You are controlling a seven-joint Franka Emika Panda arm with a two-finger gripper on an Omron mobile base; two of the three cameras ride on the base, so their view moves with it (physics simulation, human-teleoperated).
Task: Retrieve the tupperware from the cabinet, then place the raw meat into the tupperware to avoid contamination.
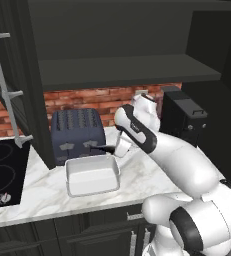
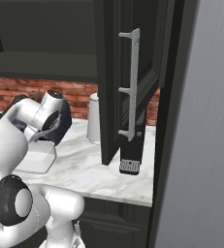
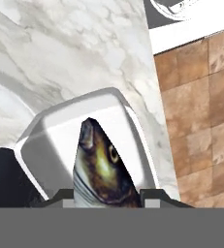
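Note:
The raw meat [image 3: 98, 167], a small dark-backed fish with a paler belly, fills the gap between my fingertips in the hand view, and my gripper [image 3: 104, 196] is shut on it. Right behind the fish lies the tupperware [image 3: 55, 133], a shallow white open container. In the left base view the tupperware [image 1: 92, 176] rests on the marble counter in front of the toaster, and my gripper [image 1: 110, 148] hangs just above its far right corner. The cabinet [image 1: 127, 70] above stands open, its dark shelf bare. A corner of the tupperware [image 2: 37, 161] shows past my arm.
A dark blue toaster [image 1: 78, 132] stands behind the container, a black coffee machine [image 1: 182, 116] to the right and a black cooktop [image 1: 2, 175] to the left. The open cabinet door [image 2: 130, 82] hangs over the counter beside a white paper-towel roll [image 2: 93, 124].

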